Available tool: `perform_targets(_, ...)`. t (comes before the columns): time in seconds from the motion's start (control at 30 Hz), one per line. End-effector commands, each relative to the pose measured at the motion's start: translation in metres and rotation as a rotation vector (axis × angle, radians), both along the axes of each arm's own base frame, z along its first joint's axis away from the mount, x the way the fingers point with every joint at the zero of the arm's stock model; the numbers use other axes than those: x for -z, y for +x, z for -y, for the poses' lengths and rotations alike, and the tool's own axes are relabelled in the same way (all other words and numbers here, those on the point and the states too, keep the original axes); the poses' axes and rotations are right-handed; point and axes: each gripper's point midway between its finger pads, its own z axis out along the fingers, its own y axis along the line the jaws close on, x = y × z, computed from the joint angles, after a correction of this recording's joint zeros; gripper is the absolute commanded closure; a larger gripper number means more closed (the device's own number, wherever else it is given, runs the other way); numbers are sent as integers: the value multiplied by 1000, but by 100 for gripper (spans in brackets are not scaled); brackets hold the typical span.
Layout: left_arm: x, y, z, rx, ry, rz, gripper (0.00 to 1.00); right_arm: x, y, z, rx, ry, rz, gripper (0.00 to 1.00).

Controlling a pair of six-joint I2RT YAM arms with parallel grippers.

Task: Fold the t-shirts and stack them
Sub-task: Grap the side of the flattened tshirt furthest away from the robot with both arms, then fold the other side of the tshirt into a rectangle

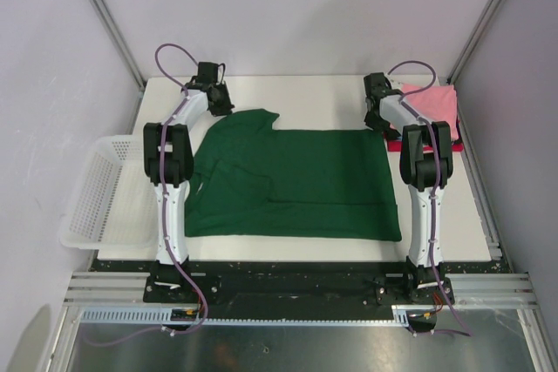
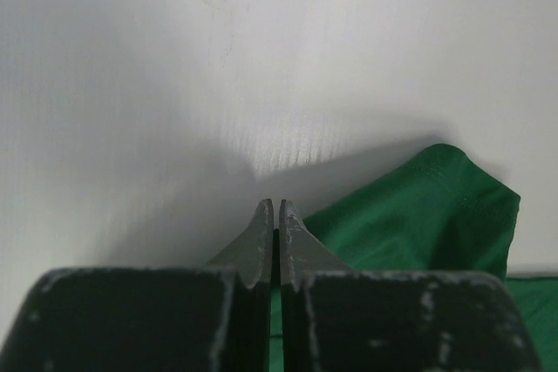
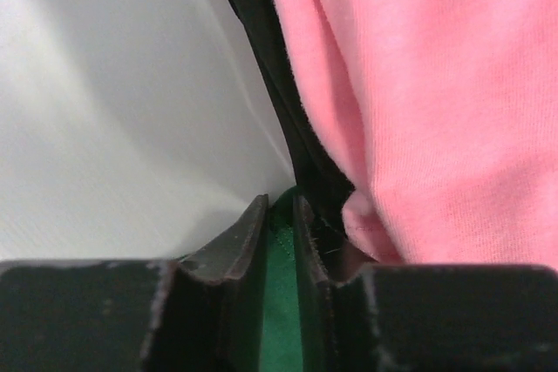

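The green shirt (image 1: 296, 185) lies spread flat on the middle of the tabletop (image 1: 331, 93), with one sleeve pointing toward the far left corner. We find a claw at each of its two far corners.

Right claw (image 3: 279, 215): it sits on the far right corner of the green shirt. The jaws are nearly closed, and the narrow slit between them is filled with green cloth, so we read this claw as pinching the shirt.

Left claw (image 2: 275, 215): it sits at the far left, just beside the sleeve. The fingertips are pressed together over bare tabletop, with the sleeve just to their right. A strip of green shows in the slit lower down. We cannot tell whether any cloth is caught there.

The folded pink shirt (image 1: 433, 102) lies in the far right corner, touching the right claw. A black shirt (image 3: 261, 58) shows at the edge beneath it.

A basket (image 1: 91, 198) stands partly over the left edge of the tabletop, well apart from the left claw.
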Motion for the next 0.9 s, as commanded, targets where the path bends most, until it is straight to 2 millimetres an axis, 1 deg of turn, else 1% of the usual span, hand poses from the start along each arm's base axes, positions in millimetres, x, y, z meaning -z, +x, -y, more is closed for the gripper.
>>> perform_targets(0.0, -54, 4, 7, 26, -20, 98, 100, 4, -16, 3, 32, -14, -40, 84)
perform_targets(0.1, -60, 3, 6, 23, -20, 107, 100, -7, -15, 0, 28, -10, -20, 94)
perform_targets(0.17, -66, 2, 5, 20, -16, 117, 100, -17, -14, -2, 30, -11, -5, 99)
perform_targets(0.3, -84, -1, 4, 18, -14, 145, 100, -39, -17, 1, 39, -23, 23, 100)
perform_targets(0.47, -104, -13, 4, 17, -20, 166, 100, -56, -30, 5, 50, -31, 35, 100)
perform_targets(0.57, -106, -30, 3, 13, -31, 150, 100, -65, -41, 6, 56, -27, 49, 100)
perform_targets(0.67, -106, -50, 2, 3, -38, 132, 100, -72, -55, 8, 61, -21, 59, 100)
perform_targets(0.73, -106, -67, 0, -6, -38, 119, 100, -74, -68, 9, 64, -17, 60, 100)
perform_targets(0.87, -113, -104, -4, -29, -38, 110, 100, -84, -95, 11, 67, -8, 72, 100)
